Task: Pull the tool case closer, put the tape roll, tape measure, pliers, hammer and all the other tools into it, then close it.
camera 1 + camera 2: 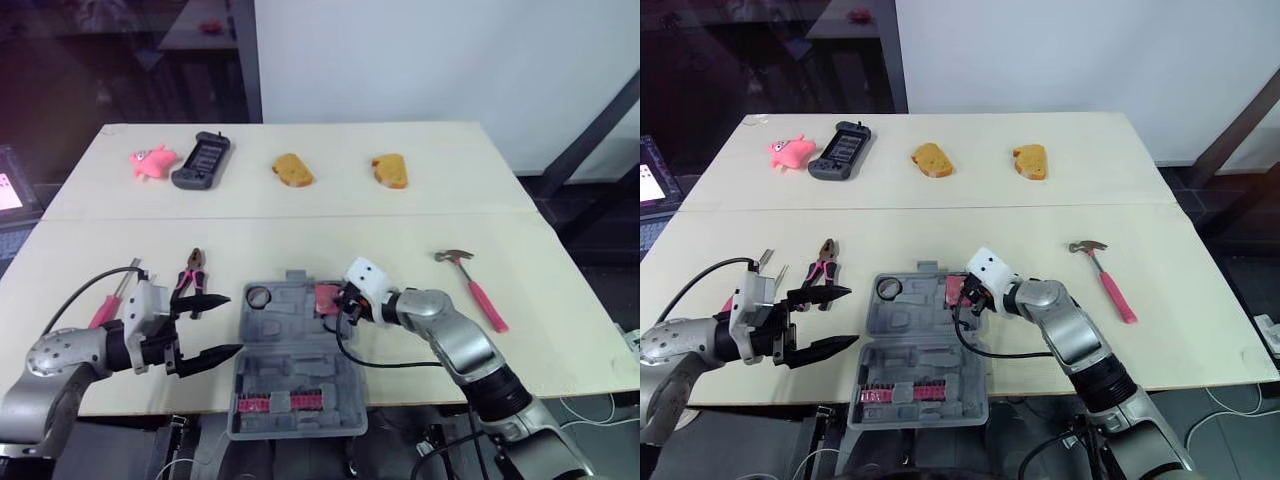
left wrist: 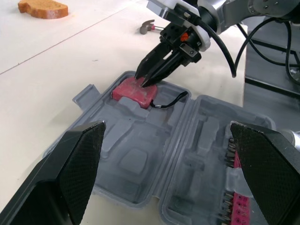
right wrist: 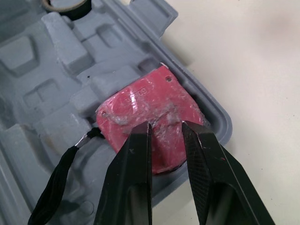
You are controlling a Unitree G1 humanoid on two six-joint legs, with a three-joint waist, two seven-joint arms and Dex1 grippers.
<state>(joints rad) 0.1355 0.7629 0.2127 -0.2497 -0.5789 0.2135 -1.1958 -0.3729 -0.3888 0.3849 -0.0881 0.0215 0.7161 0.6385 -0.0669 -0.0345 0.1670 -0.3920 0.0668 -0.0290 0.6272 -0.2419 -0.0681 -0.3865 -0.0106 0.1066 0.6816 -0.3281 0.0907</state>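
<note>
- Tool case (image 1: pixel 292 345) lies open flat on the bench (image 1: pixel 420 240), between the two hands. Its hinge and each half's long axis run left to right, and the handle side is turned away from the robot.
- Right hand (image 3: pixel 165 125) reaches over the case's far right corner. Its fingers (image 3: pixel 136 154) are parted by only a narrow gap, with the tips resting on the top face of the tape measure (image 3: pixel 140 103) and not clasping its sides.
- The red tape measure sits flat side up in that corner pocket, directly under the right hand. Its black strap (image 3: pixel 56 183) trails from it towards the hinge.
- Tape roll (image 1: pixel 259 296) sits in the far left pocket, across the lid from the right hand.
- A row of bits (image 1: pixel 275 402) in pink holders lies in the near half, along that half's long axis.
- Left hand (image 1: pixel 232 324) hovers just beside the case's left edge, spread wide and empty, its fingers pointing at the case.
- Pliers (image 1: pixel 190 275) lie just beyond the left hand's far finger, with the nose pointing away from the robot and the pink handles towards the hand.
- Hammer (image 1: pixel 472 282) lies well off to the right hand's outer side, on a diagonal, with the head farther from the robot and the pink handle running nearer and rightward.
</note>
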